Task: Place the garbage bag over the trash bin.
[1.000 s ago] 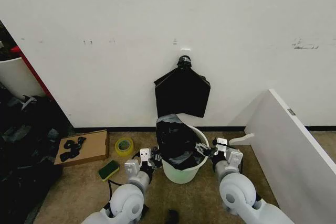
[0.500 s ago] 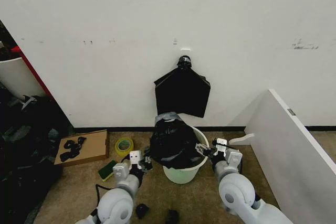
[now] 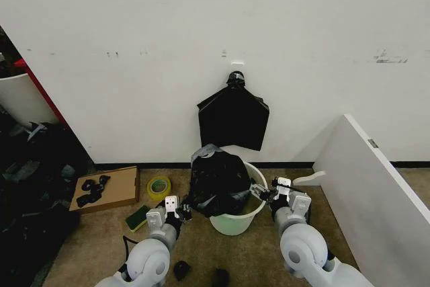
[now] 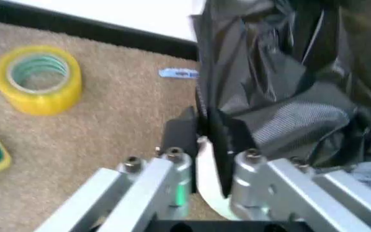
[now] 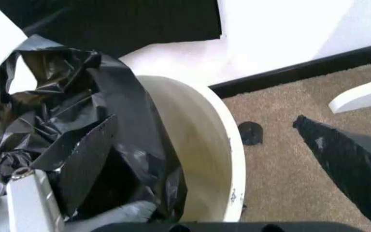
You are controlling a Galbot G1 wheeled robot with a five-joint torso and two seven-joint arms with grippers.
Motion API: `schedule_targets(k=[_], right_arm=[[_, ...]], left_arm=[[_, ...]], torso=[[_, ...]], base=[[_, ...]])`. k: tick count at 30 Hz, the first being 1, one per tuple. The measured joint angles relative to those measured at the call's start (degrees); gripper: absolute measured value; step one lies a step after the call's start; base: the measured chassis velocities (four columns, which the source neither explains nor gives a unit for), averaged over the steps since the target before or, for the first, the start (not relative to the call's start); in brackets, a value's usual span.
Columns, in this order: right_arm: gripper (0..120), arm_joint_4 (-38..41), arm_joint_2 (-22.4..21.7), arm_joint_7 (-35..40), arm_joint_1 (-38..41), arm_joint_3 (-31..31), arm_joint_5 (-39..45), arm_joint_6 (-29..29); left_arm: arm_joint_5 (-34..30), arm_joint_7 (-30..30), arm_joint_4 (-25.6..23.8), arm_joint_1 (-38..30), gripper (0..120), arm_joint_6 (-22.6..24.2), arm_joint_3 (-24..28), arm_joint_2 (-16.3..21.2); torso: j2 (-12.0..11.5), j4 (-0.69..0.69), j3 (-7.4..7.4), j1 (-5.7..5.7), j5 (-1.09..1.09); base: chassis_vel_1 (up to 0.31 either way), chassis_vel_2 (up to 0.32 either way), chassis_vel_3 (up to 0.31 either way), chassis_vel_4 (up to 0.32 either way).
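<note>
Floor: tan carpet (image 3: pixel 255 253), bounded by a white wall (image 3: pixel 134 25) with a black skirting strip. Trash bin (image 3: pixel 236 222) is set on the carpet near the wall; the garbage bag (image 3: pixel 218 183) is bunched over its left rim. Left end effector (image 4: pixel 202 145) is opening at the bag's edge just beside the bin. Right end effector (image 3: pixel 267 194) is held at the bin's right rim (fingers open). Yellow tape roll (image 3: pixel 159 187), green sponge (image 3: pixel 138 218) and cardboard (image 3: pixel 107 189) are noted to the left.
</note>
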Motion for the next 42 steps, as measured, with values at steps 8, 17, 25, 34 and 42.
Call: schedule_targets(k=[8,17,25,34,42], right_arm=[[100,-0.2,0.0,-0.2,0.1,0.0,-0.2,0.1],[100,-0.3,0.1,-0.1,-0.6,0.6,-0.9,0.4],[100,-0.4,0.0,0.0,0.2,0.4,-0.6,0.4],[100,-0.2,-0.1,0.7,-0.2,0.9,-0.3,0.3],[100,-0.2,-0.6,1.4,-0.8,2.4,0.6,0.3]], left_arm=[[0.3,-1.2,-4.8,2.5,45,0.5,-2.6,2.5],[3.4,-3.4,-13.9,5.4,78,4.2,-5.0,4.9],[3.3,-0.1,-18.6,1.7,100,4.1,-0.8,8.8],[-4.5,-2.0,-13.4,-14.5,100,9.2,10.5,5.9],[-2.1,-11.6,-3.9,-19.0,100,13.5,16.4,-1.1]], torso=[[0.0,0.00,0.00,0.00,-0.01],[0.0,0.00,0.00,0.00,0.00],[0.0,-0.02,0.00,0.00,0.00],[0.0,-0.05,0.00,0.00,-0.01],[0.0,0.01,0.00,0.01,0.00]], base=[[0.000,0.000,0.000,0.000],[0.000,0.000,0.000,0.000],[0.000,0.000,0.000,0.000],[0.000,0.000,0.000,0.000],[0.000,0.000,0.000,0.000]])
